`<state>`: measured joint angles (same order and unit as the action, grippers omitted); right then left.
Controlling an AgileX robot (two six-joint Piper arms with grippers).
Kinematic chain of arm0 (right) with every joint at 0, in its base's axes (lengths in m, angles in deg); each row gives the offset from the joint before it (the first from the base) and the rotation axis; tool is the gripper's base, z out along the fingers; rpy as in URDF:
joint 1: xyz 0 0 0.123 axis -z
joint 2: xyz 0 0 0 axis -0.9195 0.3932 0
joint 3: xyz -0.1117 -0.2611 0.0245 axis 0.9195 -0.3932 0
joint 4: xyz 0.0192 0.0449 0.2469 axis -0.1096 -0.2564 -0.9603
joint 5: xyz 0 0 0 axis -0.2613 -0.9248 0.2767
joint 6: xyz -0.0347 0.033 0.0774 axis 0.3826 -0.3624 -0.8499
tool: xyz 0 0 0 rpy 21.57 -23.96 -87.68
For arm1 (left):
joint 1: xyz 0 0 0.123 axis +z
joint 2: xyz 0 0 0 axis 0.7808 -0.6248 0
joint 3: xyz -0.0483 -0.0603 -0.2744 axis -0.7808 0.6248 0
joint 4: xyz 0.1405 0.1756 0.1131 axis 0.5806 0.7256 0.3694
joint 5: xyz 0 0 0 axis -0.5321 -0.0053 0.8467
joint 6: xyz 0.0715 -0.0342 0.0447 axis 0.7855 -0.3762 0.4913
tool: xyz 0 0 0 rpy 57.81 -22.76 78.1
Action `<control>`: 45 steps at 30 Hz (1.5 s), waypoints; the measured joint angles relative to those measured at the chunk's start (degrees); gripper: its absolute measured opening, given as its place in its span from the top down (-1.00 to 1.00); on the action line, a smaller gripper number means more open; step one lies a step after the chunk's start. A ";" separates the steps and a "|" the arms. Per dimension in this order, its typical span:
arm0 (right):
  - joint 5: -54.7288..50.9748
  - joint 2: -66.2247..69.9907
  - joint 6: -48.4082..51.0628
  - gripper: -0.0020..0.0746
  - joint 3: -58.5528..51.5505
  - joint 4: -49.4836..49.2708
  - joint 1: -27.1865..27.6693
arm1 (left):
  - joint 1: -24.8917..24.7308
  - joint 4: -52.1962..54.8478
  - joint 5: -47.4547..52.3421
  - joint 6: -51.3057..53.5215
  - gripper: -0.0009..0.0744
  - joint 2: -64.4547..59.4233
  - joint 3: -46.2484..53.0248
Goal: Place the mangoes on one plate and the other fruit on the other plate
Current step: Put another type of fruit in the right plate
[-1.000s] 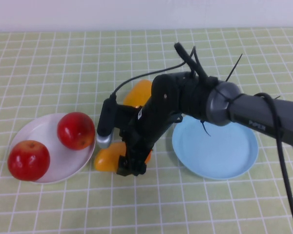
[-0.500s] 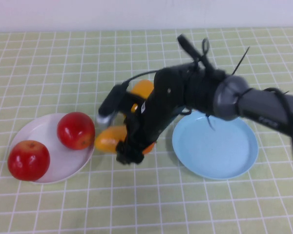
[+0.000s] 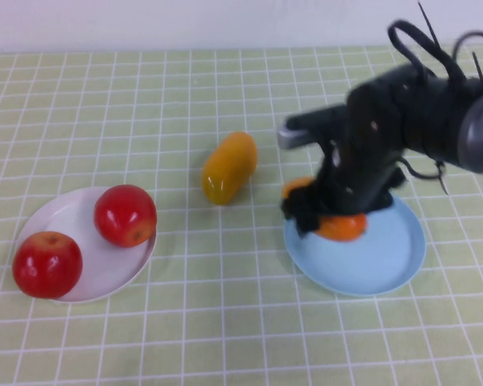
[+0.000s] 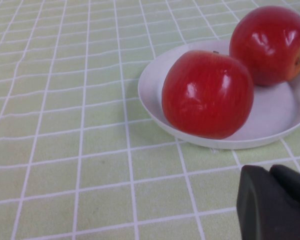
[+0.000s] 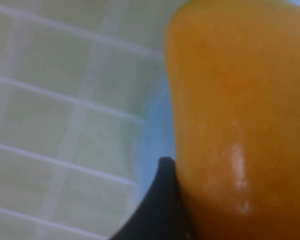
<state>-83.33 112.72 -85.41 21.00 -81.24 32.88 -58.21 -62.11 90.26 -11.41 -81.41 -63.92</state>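
One mango [image 3: 229, 167] lies on the table between the two plates. My right gripper [image 3: 328, 219] is shut on the other mango [image 3: 340, 227] and holds it over the left part of the light blue plate [image 3: 378, 261]. In the right wrist view this mango [image 5: 240, 110] fills the right half of the picture, with one dark finger [image 5: 162, 200] against it and the blue plate's rim [image 5: 157, 135] behind. Two red apples [image 3: 125, 215] [image 3: 47, 264] sit on the white plate [image 3: 105, 269]. My left gripper [image 4: 276, 202] hangs shut and empty just in front of the white plate [image 4: 155, 90] and its apples [image 4: 207, 94] [image 4: 270, 44].
The table is covered by a green checked cloth [image 3: 225, 322]. The right arm's dark body and cables [image 3: 419, 121] rise over the back of the blue plate. A white wall edge [image 3: 145, 24] runs along the far side.
The right arm has carried its mango from beside the white plate rightwards to over the blue plate. The other mango, hidden behind the arm before, now shows fully.
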 joint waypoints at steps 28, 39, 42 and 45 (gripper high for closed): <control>14.13 1.96 -2.17 -0.86 6.16 -12.97 0.92 | 0.00 0.00 0.00 0.00 0.97 0.00 0.00; 8.01 19.46 -2.40 -0.86 30.35 -16.35 0.88 | 0.00 0.00 0.00 0.00 0.97 0.00 0.00; 2.77 23.61 -3.42 -0.86 36.40 -13.95 0.79 | 0.00 0.00 0.00 0.00 0.97 0.00 0.00; -0.29 27.16 -4.78 -0.86 41.55 -10.82 0.79 | 0.00 0.00 0.00 0.00 0.97 0.00 0.00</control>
<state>-83.62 139.88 -90.19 62.55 -92.06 33.67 -58.21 -62.11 90.26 -11.41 -81.41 -63.92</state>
